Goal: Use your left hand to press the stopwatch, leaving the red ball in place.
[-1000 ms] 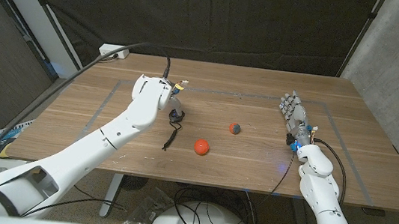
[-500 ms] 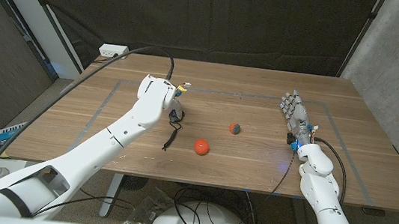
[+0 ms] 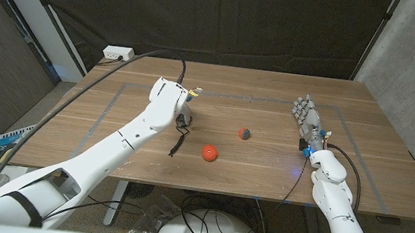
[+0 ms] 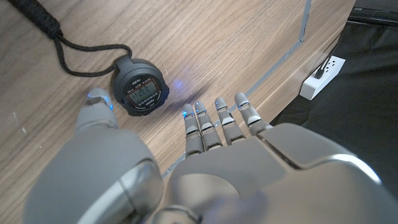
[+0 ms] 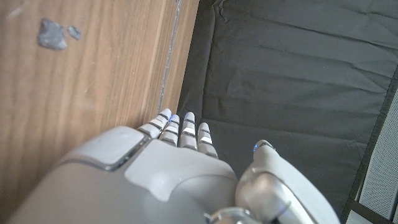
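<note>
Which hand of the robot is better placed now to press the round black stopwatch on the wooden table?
Left. The left hand hovers right beside the round black stopwatch, its fingers open. The right hand waits near the table's far right side, beyond the red ball.

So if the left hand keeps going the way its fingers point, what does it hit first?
Probably bare table: the left hand's fingers aim past the stopwatch, which sits beside them. Depth is unclear.

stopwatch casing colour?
Black, with a grey display; the stopwatch shows best in the left wrist view.
</note>
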You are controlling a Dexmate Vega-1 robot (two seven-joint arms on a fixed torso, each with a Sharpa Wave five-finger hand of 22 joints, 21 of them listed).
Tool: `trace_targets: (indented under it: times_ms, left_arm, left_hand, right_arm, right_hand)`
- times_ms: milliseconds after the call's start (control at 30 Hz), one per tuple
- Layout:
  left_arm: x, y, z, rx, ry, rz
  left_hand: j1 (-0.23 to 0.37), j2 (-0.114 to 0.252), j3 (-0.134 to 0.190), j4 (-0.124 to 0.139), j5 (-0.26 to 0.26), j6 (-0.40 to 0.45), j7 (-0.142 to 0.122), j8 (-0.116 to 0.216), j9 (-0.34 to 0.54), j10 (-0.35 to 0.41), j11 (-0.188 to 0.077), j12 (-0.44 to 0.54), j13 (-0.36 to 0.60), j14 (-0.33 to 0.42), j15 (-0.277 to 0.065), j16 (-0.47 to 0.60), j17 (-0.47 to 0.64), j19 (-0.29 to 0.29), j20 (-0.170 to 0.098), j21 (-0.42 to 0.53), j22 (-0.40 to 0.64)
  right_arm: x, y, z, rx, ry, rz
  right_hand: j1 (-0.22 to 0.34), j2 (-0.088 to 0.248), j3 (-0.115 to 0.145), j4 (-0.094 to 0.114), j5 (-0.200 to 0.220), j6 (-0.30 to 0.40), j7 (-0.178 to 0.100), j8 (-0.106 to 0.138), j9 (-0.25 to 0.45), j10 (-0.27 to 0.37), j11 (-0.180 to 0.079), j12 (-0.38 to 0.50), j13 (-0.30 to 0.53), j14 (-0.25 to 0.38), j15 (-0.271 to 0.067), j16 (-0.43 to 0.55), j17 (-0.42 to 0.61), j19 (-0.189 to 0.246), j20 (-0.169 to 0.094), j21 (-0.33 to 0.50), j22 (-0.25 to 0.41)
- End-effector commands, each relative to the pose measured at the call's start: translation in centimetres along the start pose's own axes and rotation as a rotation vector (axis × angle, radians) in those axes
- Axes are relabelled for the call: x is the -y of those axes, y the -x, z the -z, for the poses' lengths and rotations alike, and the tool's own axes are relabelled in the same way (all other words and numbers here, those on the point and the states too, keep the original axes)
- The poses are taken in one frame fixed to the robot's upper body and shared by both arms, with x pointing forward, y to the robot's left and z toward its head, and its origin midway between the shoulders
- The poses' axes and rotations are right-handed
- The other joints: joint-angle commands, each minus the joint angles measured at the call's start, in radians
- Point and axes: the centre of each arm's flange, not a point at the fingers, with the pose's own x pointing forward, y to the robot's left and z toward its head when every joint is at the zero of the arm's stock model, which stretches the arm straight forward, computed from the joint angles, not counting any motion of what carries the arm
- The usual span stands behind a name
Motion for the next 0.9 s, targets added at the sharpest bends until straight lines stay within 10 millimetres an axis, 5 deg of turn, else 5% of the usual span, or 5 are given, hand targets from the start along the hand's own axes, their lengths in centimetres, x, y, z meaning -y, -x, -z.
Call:
trace_targets:
  times_ms: [33,900]
  left_arm:
    - [-0.1,-0.3,-0.7,-0.024,-0.032,0.032]
    - [-0.4,-0.8,-1.8,-0.030,-0.069,0.078]
  left_hand:
    - [0.002,-0.004,-0.012,0.001,0.009,0.011,0.013,0.001,0.002,0.032,-0.001,0.020,0.006,0.015,-0.050,-0.003,0.003,0.013,0.003,-0.002,0.002]
    - [0.016,0.010,-0.054,0.013,0.032,0.075,0.027,0.009,0.002,0.080,-0.003,0.046,0.017,0.060,-0.056,-0.003,0.011,0.030,0.000,-0.008,0.005]
  right_arm:
    - [0.4,0.1,0.4,0.002,-0.012,0.011]
    - [1.1,0.7,0.3,0.014,-0.005,0.028]
  right_hand:
    - [-0.006,0.001,0.002,0.007,0.008,0.009,-0.002,0.003,0.004,0.005,0.003,0.005,0.002,0.008,0.003,0.000,-0.001,0.000,0.004,0.000,0.002]
    - [-0.006,0.001,0.002,0.007,0.011,0.010,-0.002,0.002,0.004,0.007,0.003,0.004,0.002,0.015,0.003,-0.001,-0.003,0.004,0.003,0.000,0.002]
